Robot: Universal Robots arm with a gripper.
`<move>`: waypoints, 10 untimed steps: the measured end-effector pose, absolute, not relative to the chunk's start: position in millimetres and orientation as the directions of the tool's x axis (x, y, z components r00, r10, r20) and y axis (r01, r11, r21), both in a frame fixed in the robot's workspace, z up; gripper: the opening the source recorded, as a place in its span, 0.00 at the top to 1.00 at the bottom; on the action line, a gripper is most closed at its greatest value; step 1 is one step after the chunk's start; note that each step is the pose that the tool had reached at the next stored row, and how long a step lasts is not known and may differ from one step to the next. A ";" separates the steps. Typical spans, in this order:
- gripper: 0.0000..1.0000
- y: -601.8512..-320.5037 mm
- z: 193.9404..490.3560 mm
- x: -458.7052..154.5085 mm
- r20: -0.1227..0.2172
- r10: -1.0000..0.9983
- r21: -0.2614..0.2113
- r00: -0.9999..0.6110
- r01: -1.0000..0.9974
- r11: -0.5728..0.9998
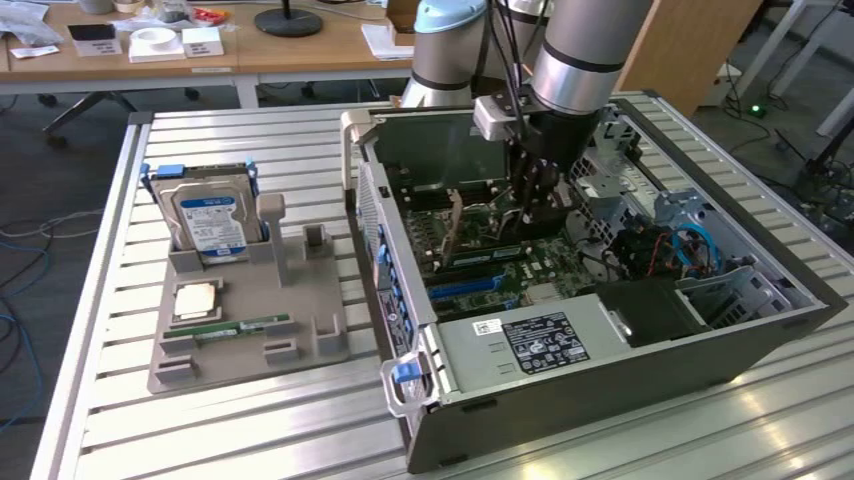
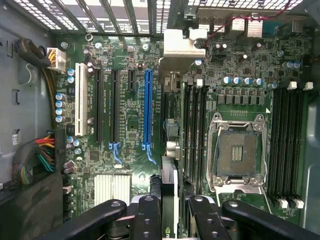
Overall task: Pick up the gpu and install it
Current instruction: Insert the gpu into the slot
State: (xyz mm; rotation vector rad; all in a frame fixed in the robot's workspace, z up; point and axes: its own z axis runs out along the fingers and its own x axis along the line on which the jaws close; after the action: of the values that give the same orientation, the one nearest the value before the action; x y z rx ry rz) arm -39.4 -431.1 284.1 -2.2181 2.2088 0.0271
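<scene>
Down inside the open grey metal computer case (image 1: 627, 340) went the look, and there was the claw (image 2: 172, 201), its black fingers (image 2: 148, 212) clamped from both sides on the gpu (image 2: 169, 185), a thin flat black card with a silvery metal bracket at one end. In the wrist view the gpu showed edge-on, with the bracket end next to the case's slotted wall. The card sat over the green motherboard (image 2: 125, 140), running parallel to the long blue slot (image 2: 147, 107), between that slot and the row of black memory slots (image 2: 192, 130). Whether its lower edge was touching a slot could not be told. Just past the memory slots lay the square processor socket (image 2: 237, 150) with its silvery frame.

From the exterior view, the silver-grey arm (image 1: 581, 50) plunged down from above into the case, which lay on its side on the slatted aluminium surface (image 1: 240, 140). Over on the exterior view's left, well apart from the claw, stood a grey moulded holder (image 1: 307, 300). It carried a thick hard drive (image 1: 211, 225) with a blue-white label, standing upright, a square silvery chip (image 1: 198, 298) lying flat, and a small narrow green memory stick (image 1: 247, 327) standing on its long edge beside the chip.
</scene>
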 end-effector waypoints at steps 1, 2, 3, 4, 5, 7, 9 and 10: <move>0.74 -431.1 283.8 -40.1 -0.020 -1.000 0.004 -0.002 -1.000 0.002; 0.74 -431.2 283.5 -40.6 -0.020 -1.000 0.004 -0.011 -1.000 0.011; 0.74 -431.1 283.4 -40.7 -0.020 -1.000 0.004 -0.017 -1.000 0.016; 0.74 -431.1 283.2 -40.6 -0.020 -1.000 0.004 -0.021 -1.000 0.021; 0.74 -431.1 283.1 -40.7 -0.020 -0.999 0.004 -0.026 -1.000 0.026; 0.74 -431.1 282.9 -40.8 -0.018 -0.999 0.004 -0.034 -0.999 0.034; 0.74 -431.7 282.8 -41.0 -0.018 -0.999 0.004 -0.035 -0.999 0.035; 0.74 -432.3 282.8 -41.2 -0.018 -0.999 0.004 -0.035 -0.999 0.035</move>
State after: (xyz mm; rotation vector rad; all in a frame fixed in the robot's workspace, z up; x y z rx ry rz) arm -41.2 -432.3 282.8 -2.1750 2.2526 0.0247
